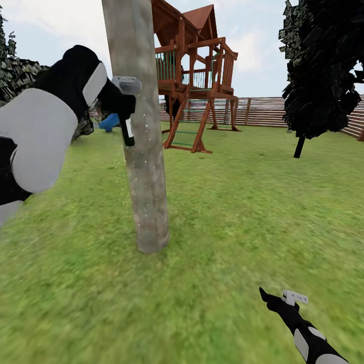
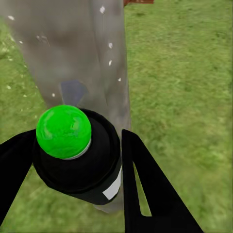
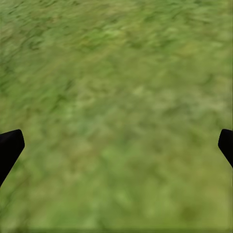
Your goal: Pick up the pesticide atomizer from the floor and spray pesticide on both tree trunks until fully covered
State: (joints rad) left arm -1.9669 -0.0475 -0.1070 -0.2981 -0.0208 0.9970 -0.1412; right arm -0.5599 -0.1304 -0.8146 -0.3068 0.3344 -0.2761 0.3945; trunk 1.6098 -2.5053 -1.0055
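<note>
- Left gripper (image 2: 77, 165) is clamped on the pesticide atomizer (image 2: 73, 155), a black cylinder, beside the mottled grey tree trunk (image 1: 144, 167).
- The left wrist view reveals its glossy green cap (image 2: 63, 131).
- Right gripper (image 3: 116, 145), jaws apart, hangs over blurred grass (image 3: 116, 73).

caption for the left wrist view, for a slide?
Left pincer grips the black, green-capped pesticide atomizer, aimed at the white-speckled tree trunk over grass.

We're in a backyard garden, grass lawn (image 1: 242, 212), wooden playset (image 1: 194, 76), slat fence (image 1: 263, 111), tree trunk (image 1: 139, 126), dark conifer (image 1: 321, 65).
</note>
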